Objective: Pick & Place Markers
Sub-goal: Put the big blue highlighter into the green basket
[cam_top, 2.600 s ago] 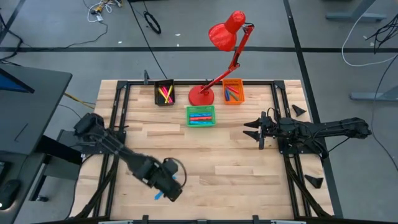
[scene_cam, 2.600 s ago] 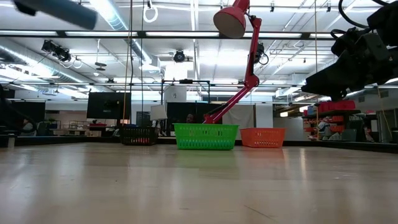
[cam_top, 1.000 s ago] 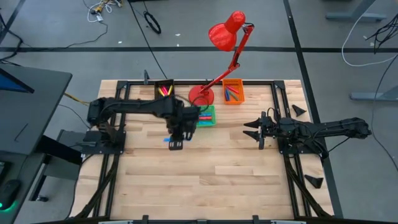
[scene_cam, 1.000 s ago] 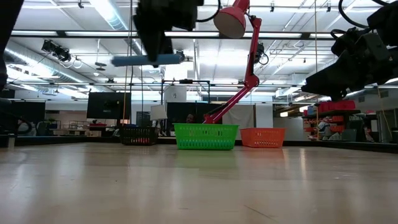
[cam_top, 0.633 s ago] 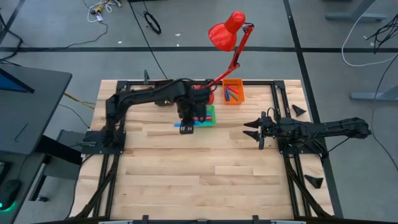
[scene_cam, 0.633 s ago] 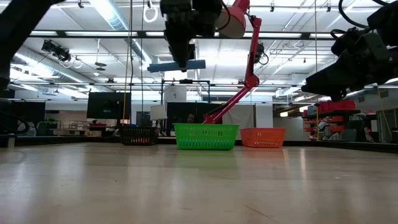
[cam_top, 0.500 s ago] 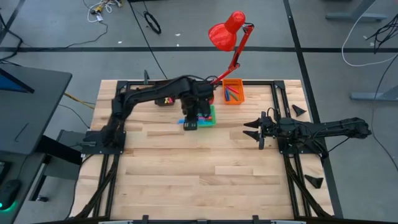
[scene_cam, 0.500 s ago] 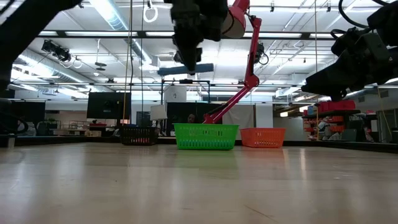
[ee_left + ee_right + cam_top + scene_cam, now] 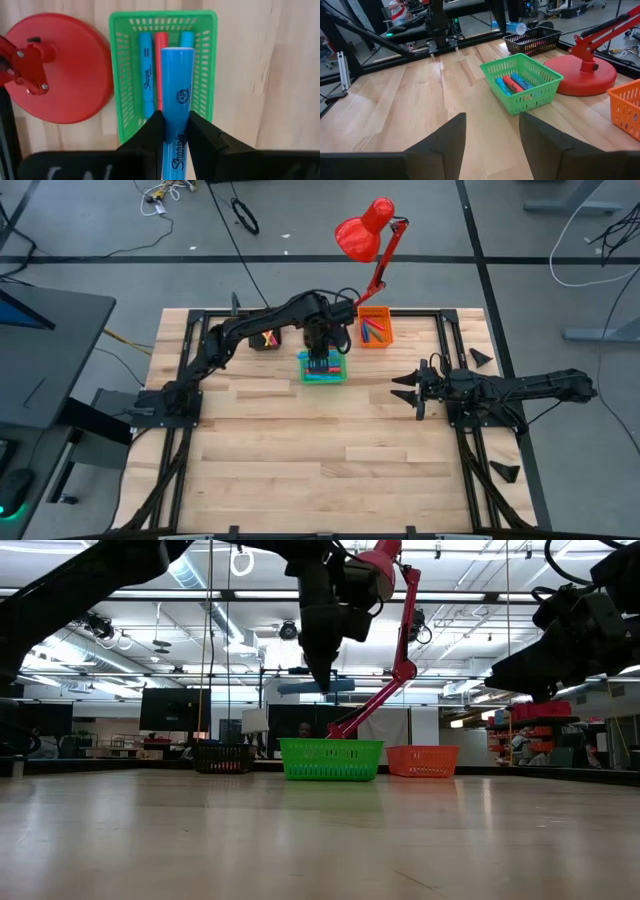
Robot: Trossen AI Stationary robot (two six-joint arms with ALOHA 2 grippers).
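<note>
My left gripper (image 9: 320, 358) hangs over the green bin (image 9: 323, 367) at the table's far middle, shut on a blue marker (image 9: 176, 90). The marker also shows level above the green bin (image 9: 331, 758) in the low view, under my left gripper (image 9: 322, 670). Two blue markers (image 9: 145, 75) and a red marker (image 9: 159, 60) lie in the green bin (image 9: 120, 75). My right gripper (image 9: 412, 392) rests at the table's right, open, with nothing between its fingers (image 9: 445, 135). My left gripper pinches the blue marker's two long sides (image 9: 175, 131) between its two fingers, about the middle of its length. The fingers point down from above and lie across the marker. The marker hangs level, clear of the bin, in line with the bin's long side.
The red lamp's base (image 9: 55, 65) stands right beside the green bin, and its head (image 9: 362, 232) reaches past the far edge. A black bin (image 9: 264, 332) and an orange bin (image 9: 374, 328), both with markers, flank it. Bare wood fills the near half.
My left gripper has carried the blue marker toward the table's far edge and to the right, from over the bare wood near the near edge, in front of the green bin and a little left, to a place right over it. The marker has stayed level and clear in the shut fingers.
</note>
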